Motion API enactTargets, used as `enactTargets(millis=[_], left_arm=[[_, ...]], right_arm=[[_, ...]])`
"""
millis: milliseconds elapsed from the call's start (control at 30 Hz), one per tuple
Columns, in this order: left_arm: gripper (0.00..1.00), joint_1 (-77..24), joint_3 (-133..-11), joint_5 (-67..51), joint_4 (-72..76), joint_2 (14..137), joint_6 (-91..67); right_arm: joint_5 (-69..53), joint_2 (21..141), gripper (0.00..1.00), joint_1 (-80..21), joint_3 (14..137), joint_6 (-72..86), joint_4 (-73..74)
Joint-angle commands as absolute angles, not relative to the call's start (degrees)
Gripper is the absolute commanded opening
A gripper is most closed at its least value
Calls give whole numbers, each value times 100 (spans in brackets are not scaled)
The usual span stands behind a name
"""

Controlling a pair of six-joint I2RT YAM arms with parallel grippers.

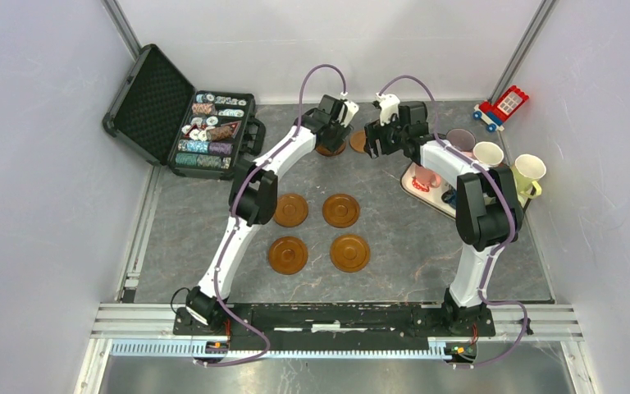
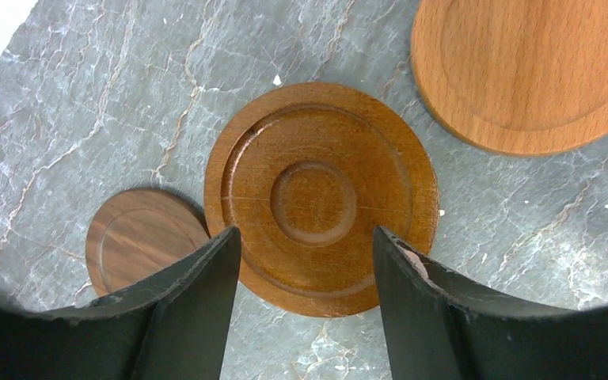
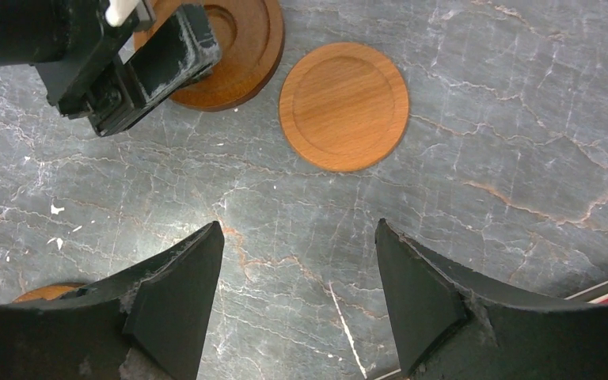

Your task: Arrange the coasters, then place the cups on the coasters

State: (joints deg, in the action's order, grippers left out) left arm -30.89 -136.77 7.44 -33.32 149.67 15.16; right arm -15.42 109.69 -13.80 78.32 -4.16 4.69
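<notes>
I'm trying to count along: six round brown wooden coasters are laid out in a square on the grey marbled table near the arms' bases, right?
Not six. Four round brown wooden coasters are laid out in that square on the grey marbled table, as the top external view shows.

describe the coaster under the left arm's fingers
At the table's far middle, find the left arm's fingers. The coaster below them is reddish-brown with a sunken ringed centre, unlike the darker plain disc and paler orange disc beside it.

Both arms (image 1: 256,197) outstretched, fingers (image 2: 198,293) apart
</notes>
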Motion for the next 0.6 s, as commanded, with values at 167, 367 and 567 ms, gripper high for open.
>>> enactTargets(millis=[167,367,567], left_arm=[[64,-3076,-12615,504,-3722,14323,1756],[59,-3067,-11987,152,-3946,13940,1690],[57,-3067,-11375,48,-4078,13491,1645]], right_arm=[[-1595,11063,77,-1338,8200,-492,367],[-1613,11066,77,-1337,8157,-475,360],[-1661,11047,76,-1342,8121,-475,360]])
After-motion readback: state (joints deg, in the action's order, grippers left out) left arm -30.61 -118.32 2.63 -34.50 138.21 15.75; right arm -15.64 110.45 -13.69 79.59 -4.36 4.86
